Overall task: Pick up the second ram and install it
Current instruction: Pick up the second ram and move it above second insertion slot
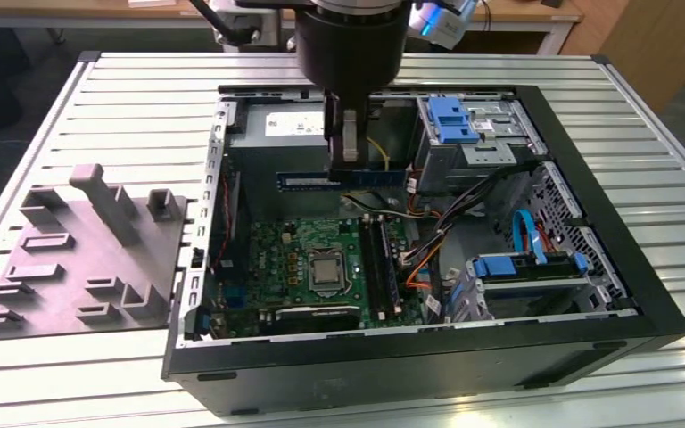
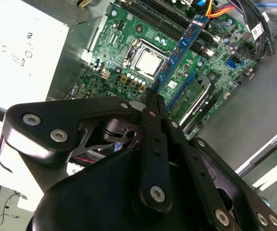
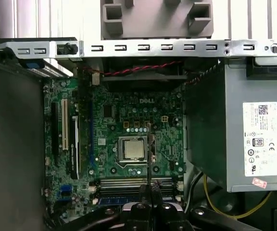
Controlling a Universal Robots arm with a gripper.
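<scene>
**Gripper and workpiece, mid-task.** My black two-fingered gripper [image 1: 345,171] is clenched on the second ram [image 1: 307,179], a long, thin bluish-green memory stick with dark chips, grasped near its middle. In the exterior view the second ram hangs level inside the open black computer case [image 1: 414,366], its length running nine to three o'clock. It sits at twelve o'clock from the square silver socket [image 1: 322,267] on the large green motherboard [image 1: 277,254]. The long black plastic slots [image 1: 375,259] lie at three o'clock of the socket, apart from it. A grey moulded fixture [image 1: 81,259] rests on the slatted metal table [image 1: 652,134] at nine o'clock of the case
</scene>
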